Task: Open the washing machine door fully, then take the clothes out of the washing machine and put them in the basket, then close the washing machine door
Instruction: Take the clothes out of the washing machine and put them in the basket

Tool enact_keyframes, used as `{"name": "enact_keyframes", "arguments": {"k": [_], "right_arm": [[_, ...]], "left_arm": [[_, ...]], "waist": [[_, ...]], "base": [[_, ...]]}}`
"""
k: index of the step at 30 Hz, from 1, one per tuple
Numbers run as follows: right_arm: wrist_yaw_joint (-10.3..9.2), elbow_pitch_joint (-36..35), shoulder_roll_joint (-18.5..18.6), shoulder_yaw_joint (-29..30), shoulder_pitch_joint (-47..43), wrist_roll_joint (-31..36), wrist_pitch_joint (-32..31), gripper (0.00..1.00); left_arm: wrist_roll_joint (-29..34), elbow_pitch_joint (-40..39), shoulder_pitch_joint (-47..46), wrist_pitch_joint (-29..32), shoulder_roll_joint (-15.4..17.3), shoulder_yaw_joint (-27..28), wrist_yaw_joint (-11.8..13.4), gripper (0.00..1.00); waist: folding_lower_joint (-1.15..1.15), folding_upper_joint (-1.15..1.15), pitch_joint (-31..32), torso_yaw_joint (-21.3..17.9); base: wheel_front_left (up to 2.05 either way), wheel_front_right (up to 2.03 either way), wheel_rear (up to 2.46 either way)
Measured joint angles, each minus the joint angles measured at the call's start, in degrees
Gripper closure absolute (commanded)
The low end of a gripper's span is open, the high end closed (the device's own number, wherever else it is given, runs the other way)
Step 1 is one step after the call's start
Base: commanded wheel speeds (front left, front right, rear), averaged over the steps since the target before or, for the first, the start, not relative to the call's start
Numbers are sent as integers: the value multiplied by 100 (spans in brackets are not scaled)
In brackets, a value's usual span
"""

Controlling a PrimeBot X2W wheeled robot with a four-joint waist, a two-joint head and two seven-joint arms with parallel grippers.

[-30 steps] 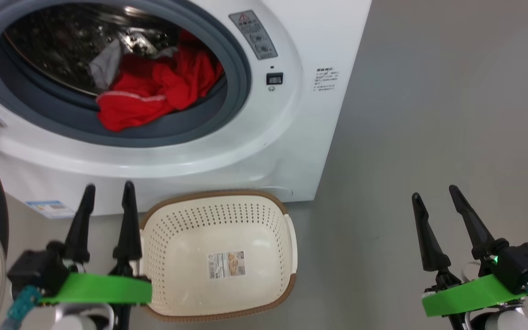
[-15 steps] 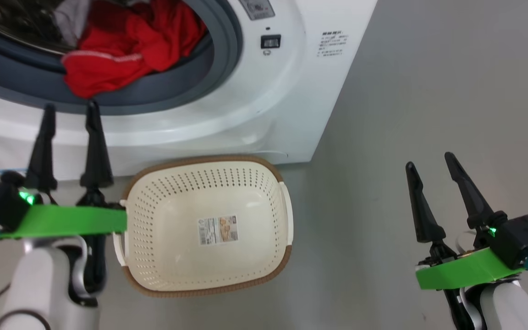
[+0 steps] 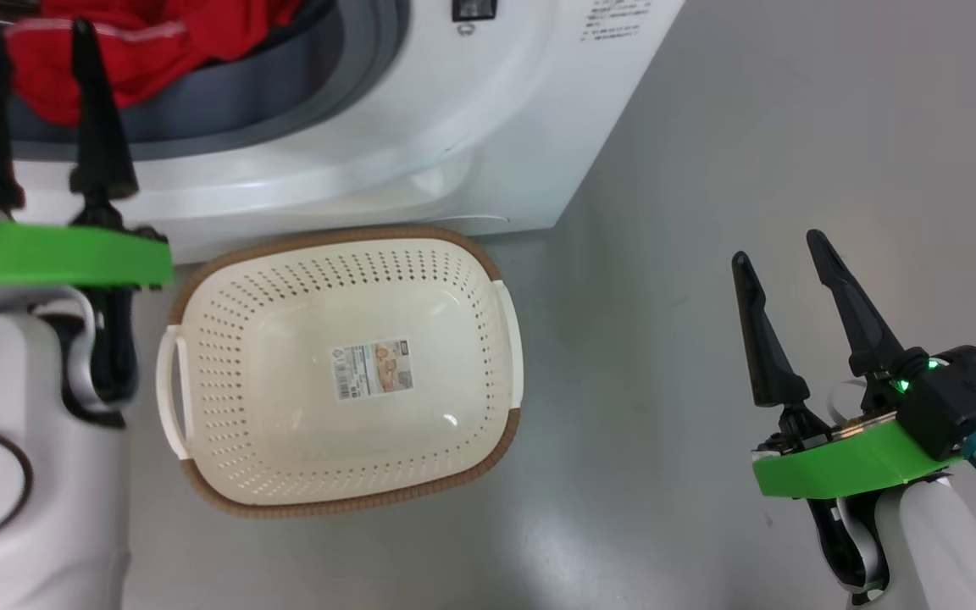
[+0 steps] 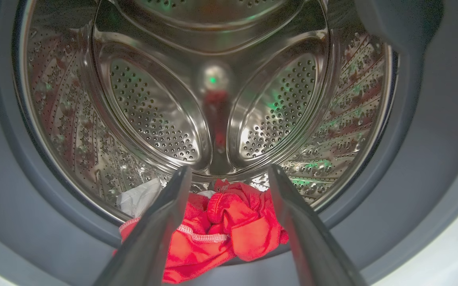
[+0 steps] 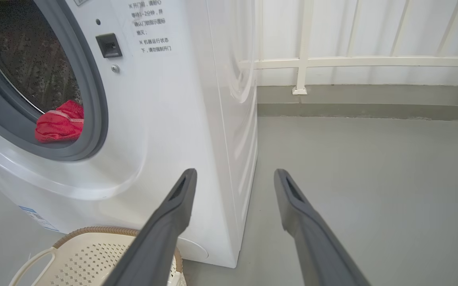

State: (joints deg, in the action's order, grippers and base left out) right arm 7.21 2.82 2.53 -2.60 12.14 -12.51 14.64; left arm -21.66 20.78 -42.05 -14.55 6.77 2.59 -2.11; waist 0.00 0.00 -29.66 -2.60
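Note:
The white washing machine (image 3: 420,127) fills the head view's top left, its mouth uncovered; its door is out of view. Red clothes (image 3: 115,42) lie over the grey rubber ring (image 3: 225,102), and the left wrist view shows the red clothes (image 4: 221,234) plus a whitish cloth (image 4: 137,198) at the steel drum's (image 4: 213,99) bottom front. My left gripper (image 3: 35,30) is open, fingertips just before the red pile, holding nothing. The cream basket (image 3: 335,364) stands on the floor in front of the machine. My right gripper (image 3: 780,246) hangs open over bare floor, right of the basket.
Grey floor (image 3: 751,127) spreads to the right of the machine. In the right wrist view a white railing (image 5: 352,61) and a low kerb (image 5: 372,103) run behind the machine's side (image 5: 233,119). The basket's rim (image 5: 94,232) shows at that view's bottom left.
The head camera has tilted down, sliding the machine and basket up and left in view. My left gripper has moved forward toward the red clothes at the drum's mouth. The right gripper moved a little and sank lower.

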Motion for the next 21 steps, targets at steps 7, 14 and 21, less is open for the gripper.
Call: {"name": "enact_keyframes", "arguments": {"k": [7,14,21], "right_arm": [[0,25,3,-26,24,0,0,0],[0,49,8,-24,141,-14,0,0],[0,124,9,5,174,-196,0,0]], "left_arm": [[77,726,-731,115,203,-13,15,0],[212,1475,-1407,647,477,-58,209,0],[304,2102,-2001,1243,625,-157,331,0]], "waist": [[0,0,-254,-173],[0,0,-416,-289],[0,0,-540,-349]], "base": [[0,0,0],[0,0,0],[0,0,0]]}}
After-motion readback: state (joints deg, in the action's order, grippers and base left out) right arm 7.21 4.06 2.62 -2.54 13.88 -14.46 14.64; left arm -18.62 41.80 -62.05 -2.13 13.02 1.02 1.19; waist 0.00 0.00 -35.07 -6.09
